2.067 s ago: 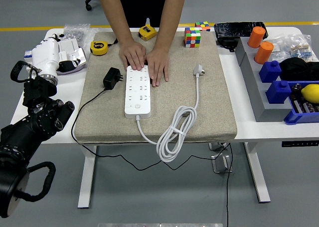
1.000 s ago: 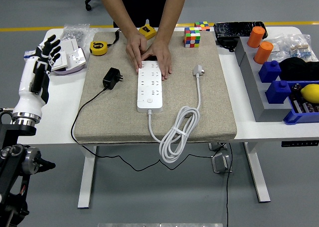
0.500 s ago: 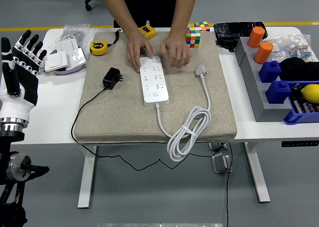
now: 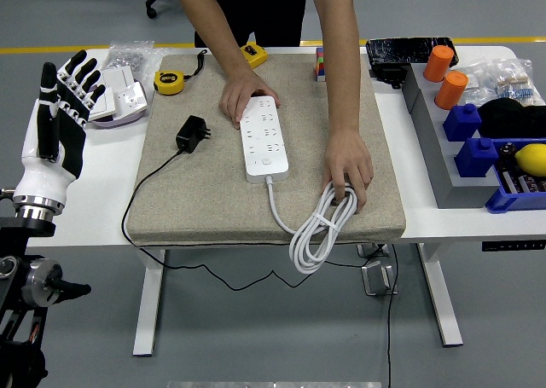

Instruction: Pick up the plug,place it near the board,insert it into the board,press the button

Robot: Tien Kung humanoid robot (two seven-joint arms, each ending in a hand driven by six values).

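Black and small, the plug left of centre on the beige mat looks light, rigid and cord-tethered, so we would pinch its body, while our left hand hovers spread and empty at the frame's left.

Robot's left hand: white shell with black jointed fingers, silver wrist ring, black mechanical arm below. Person wears black.

Rough woven mat (cloth); glossy plastic board.
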